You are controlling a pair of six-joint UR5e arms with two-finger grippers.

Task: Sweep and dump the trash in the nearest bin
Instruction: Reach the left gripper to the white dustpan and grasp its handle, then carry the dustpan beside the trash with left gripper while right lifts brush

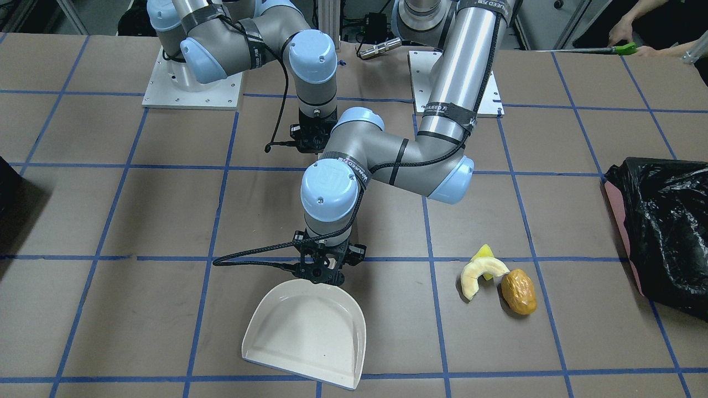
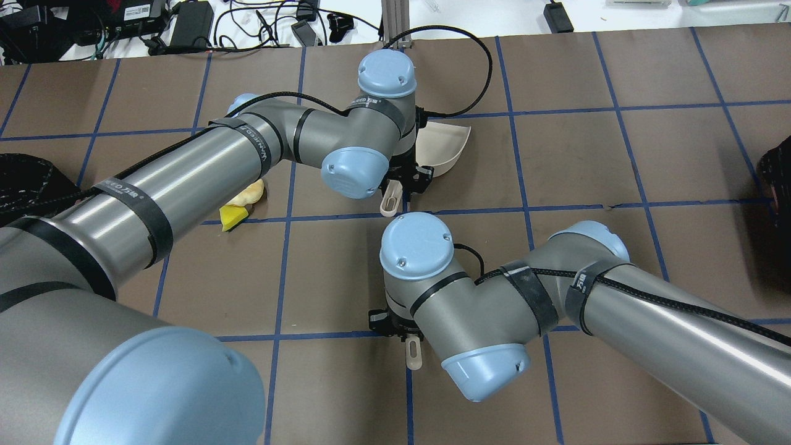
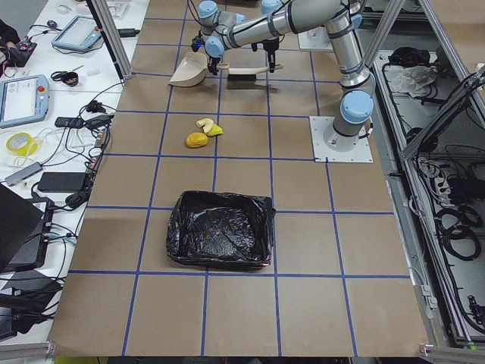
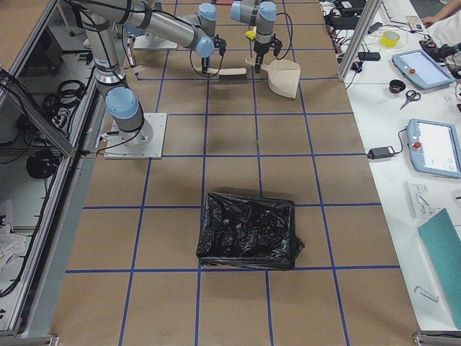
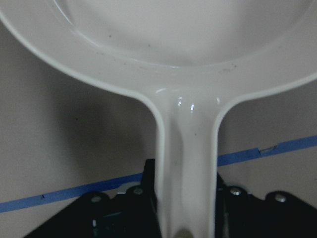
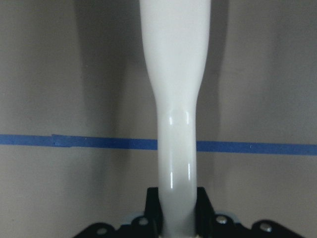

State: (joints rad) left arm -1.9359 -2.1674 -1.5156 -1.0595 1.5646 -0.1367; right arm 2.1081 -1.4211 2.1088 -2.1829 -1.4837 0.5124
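Observation:
The trash lies together on the table: a pale banana-like slice, a yellow chunk and a brown-orange lump. My left gripper is opening around the handle of a white dustpan, which rests on the table left of the trash in the front view. My right gripper is shut on a white brush handle; the brush lies behind the dustpan. The bin, pink-sided with a black bag, stands at the front view's right edge, beyond the trash.
Blue tape lines grid the brown table. A person's hands with a green-tipped tool show at the far corner. The arm bases stand at the back. A second dark object sits at the table's other end.

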